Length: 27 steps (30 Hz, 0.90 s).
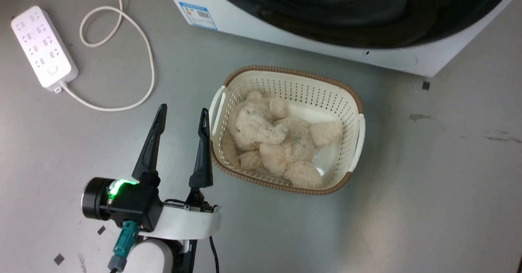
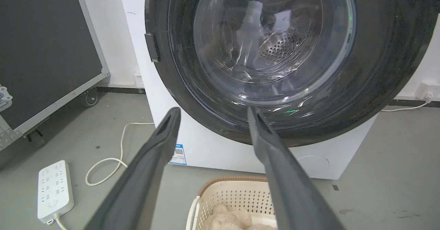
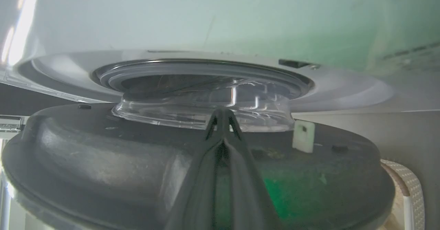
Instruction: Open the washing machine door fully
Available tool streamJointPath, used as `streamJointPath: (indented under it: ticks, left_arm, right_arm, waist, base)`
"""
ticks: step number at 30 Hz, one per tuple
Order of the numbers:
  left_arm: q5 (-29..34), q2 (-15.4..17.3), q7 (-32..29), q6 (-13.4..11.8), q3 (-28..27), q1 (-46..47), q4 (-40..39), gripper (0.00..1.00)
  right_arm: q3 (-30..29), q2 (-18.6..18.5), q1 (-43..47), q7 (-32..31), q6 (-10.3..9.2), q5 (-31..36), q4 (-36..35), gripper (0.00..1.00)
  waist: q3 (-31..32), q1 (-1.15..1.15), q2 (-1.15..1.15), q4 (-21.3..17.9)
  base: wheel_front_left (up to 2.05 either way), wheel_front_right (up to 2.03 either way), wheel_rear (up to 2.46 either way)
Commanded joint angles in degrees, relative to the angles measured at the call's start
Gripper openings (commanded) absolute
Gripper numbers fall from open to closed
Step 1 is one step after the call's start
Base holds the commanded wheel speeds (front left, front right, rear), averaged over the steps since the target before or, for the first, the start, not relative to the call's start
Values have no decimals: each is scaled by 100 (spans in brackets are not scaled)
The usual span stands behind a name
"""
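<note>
- Two long dark fingers of the left gripper (image 1: 183, 110) stand spread wide and hold nothing, over the grey floor (image 1: 428, 183) just beside the basket (image 1: 293, 74).
- The washing machine door (image 2: 378, 68) is round, so it has no long axis. It's a glossy black ring on the white washer (image 2: 213, 154), facing out toward the left gripper.
- And it's ajar! In the right wrist view there's a gap between its dull inner face and the washer front, and its clear glass bowl (image 3: 192, 113) bulges toward the drum opening.
- The right gripper (image 3: 222, 115) is clenched and empty, tips at the bowl's wall in that gap; whether they touch it I cannot tell.
- A fluffy beige teddy bear (image 1: 277, 142) lies in the perforated cream basket.
</note>
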State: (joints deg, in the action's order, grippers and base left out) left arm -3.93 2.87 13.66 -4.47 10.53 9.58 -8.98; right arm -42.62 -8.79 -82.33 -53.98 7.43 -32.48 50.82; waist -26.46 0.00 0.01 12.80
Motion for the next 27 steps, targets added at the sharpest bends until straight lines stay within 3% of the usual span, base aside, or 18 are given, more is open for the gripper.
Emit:
streamJointPath:
  ticks: [1, 8, 15, 20, 27]
  left_arm:
    - [-57, 1, 65, -20, 42, 6, 30, 100]
    - [-133, 1, 134, 29, 97, -210, 174, 100]
    - [-272, 24, 134, 251, 132, -604, 499, 100]
    - [-397, 28, 134, 418, 230, -795, 769, 100]
    - [-476, 34, 134, 492, 336, -1001, 995, 100]
  right_arm:
    - [-91, 179, 104, -262, 6, -136, 114, 0]
    - [-114, 442, 806, -932, 6, -339, -48, 0]
    - [175, 587, 1917, -1494, 6, -885, -247, 0]
    - [1068, 590, 2383, -1625, 6, -1873, 104, 0]
    - [2914, 591, 3152, -1574, 6, -3573, 112, 0]
  waist:
    - [158, 0, -1, -58]
    - [665, 0, -1, -166]
    - [1335, 0, -1, -260]
    - [1702, 0, -1, -231]
    - [2065, 0, -1, -135]
  base:
    - [0, 0, 0]
    - [0, 0, 0]
    - [0, 0, 0]
    - [0, 0, 0]
    - [0, 0, 0]
